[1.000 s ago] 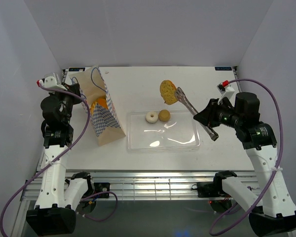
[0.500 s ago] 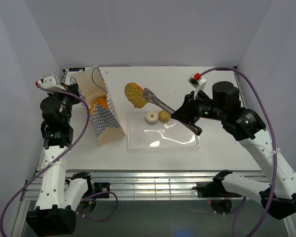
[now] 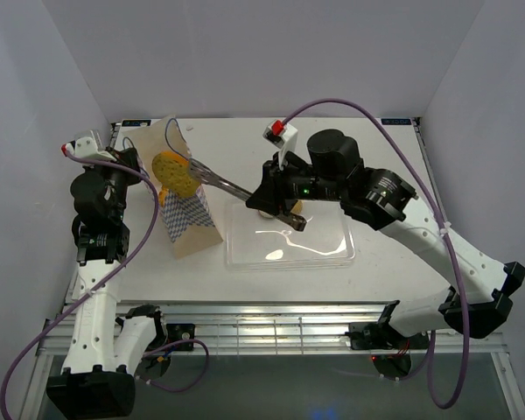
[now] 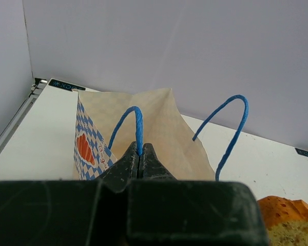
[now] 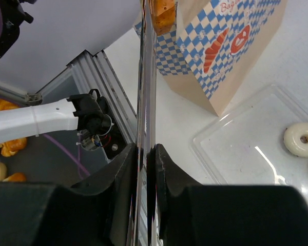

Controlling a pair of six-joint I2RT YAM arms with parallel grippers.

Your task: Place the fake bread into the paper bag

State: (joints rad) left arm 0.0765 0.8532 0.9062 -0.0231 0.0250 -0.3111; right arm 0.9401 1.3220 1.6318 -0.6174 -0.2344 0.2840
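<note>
Toast slice [image 3: 175,173] hangs just to the right of the open mouth of the paper bag [image 3: 191,219], nipped in the tips of the metal tongs [image 3: 217,181]. My right end effector [image 3: 276,203] is clamped on the tongs' handle end, off to the bag's right and over the clear tray [image 3: 289,249] lying beside the bag on the surface [image 3: 245,140]. My left end effector [image 3: 137,161] sits at the bag's left rim.

From my left wrist, the left end effector [image 4: 141,151] is pressed together on the bag's near blue cord handle [image 4: 138,125]; the paper bag [image 4: 154,123] gapes beyond it.

From my right wrist, the right end effector [image 5: 146,154] is squeezed onto the tongs [image 5: 146,77], which run up toward the paper bag [image 5: 220,46]. A white ring [image 5: 300,138] lies in the clear tray [image 5: 246,164] beside the bag.
</note>
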